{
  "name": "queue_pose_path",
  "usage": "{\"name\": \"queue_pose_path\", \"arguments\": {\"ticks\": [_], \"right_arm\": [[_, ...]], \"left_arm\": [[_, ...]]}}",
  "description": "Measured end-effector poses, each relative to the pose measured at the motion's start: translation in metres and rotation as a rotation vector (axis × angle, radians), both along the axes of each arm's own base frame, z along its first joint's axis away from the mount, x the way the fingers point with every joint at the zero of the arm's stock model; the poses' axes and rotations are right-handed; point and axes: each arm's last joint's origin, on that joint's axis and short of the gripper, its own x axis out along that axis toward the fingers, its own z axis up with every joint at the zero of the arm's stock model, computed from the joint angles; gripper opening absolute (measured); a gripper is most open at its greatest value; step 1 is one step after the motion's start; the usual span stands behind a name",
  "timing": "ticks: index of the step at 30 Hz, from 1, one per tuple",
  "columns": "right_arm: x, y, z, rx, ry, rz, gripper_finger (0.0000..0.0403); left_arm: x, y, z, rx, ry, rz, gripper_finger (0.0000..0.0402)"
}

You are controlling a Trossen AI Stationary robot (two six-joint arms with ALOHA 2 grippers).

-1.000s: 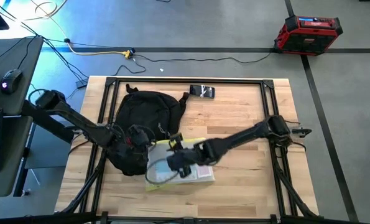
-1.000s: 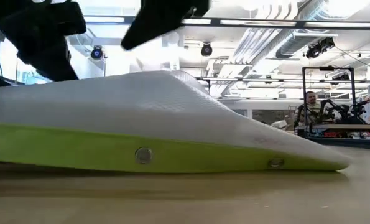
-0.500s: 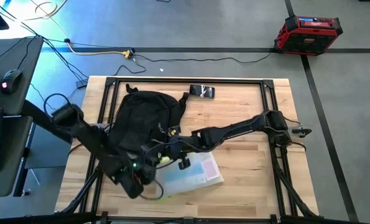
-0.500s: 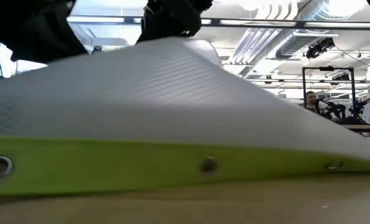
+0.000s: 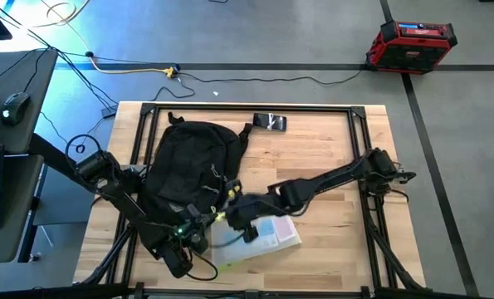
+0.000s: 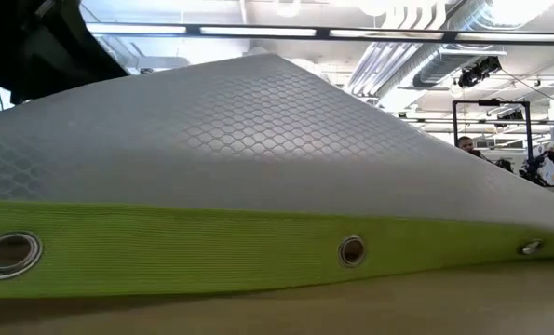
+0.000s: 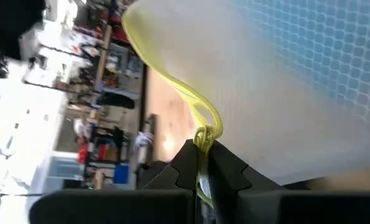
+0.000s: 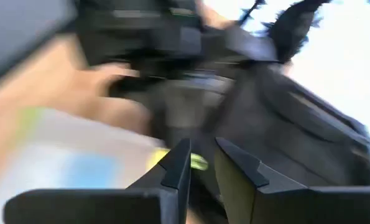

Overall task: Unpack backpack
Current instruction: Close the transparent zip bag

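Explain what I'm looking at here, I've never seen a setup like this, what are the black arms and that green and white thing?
These are two robot arms at a wooden table, filmed from overhead, from table height and from each wrist. A black backpack lies on it, with a translucent pouch edged in yellow-green beside it; the table-height camera sees it up close. The left hand pinches the pouch's yellow-green edge, seen from its wrist. The right hand hovers at the bag's opening, fingers slightly apart, seemingly holding something. A phone-like object lies at the far edge.
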Motion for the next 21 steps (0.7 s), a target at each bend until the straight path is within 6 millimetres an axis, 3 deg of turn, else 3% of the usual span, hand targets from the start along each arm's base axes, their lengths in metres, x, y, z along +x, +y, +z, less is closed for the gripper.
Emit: {"name": "queue_pose_path", "arguments": {"ticks": [5, 10, 16, 21], "right_arm": [[0.017, -0.001, -0.028, 0.103, 0.030, 0.042, 0.0053], [0.028, -0.006, -0.039, 0.173, 0.008, -0.009, 0.0053], [0.025, -0.008, -0.046, 0.278, 0.094, -0.113, 0.0053], [0.019, -0.009, -0.055, 0.260, 0.205, -0.146, 0.0058]], "left_arm": [[-0.002, -0.012, 0.004, 0.065, 0.024, -0.084, 0.0000], [-0.003, -0.015, 0.005, 0.094, 0.012, -0.090, 0.0000], [0.003, -0.010, 0.004, -0.014, -0.021, -0.050, 0.0000], [0.008, -0.004, 0.001, -0.094, 0.004, -0.030, 0.0000]]}}
